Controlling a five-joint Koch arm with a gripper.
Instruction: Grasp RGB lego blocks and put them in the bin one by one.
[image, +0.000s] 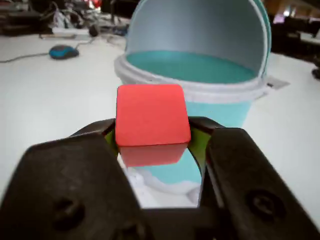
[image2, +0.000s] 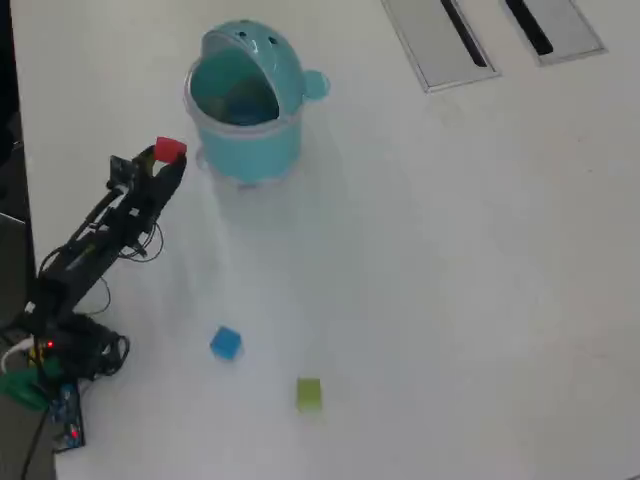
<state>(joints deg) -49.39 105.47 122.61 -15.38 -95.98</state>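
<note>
The gripper (image: 152, 142) has the red block (image: 151, 122) pinched between its two black jaws, which are closed only as far as the block's sides allow, one jaw pressed to each flank. In the wrist view the block sits up near the jaw tips, its top face level and fully showing, with the bin (image: 225, 107) right behind it, lid flipped back and the mouth wide open.

From the overhead view the arm (image2: 100, 235) stretches up from its base at the lower left, and the red block (image2: 170, 150) hangs just beside the bin's (image2: 290, 140) rim, to the left of it, not yet over the opening. So the first block is lifted and carried most of the way, but it has not been dropped.

Nothing I can make out lies inside the bin (its floor looks a plain darker teal, though the light in there is dim). The blue block (image2: 225, 343) and the yellow-green block (image2: 309, 393) both sit on the white table (image2: 450, 300), near each other and well apart from the bin.

By my reckoning the job is early: one block in hand and close to delivery, two untouched, none binned.
</note>
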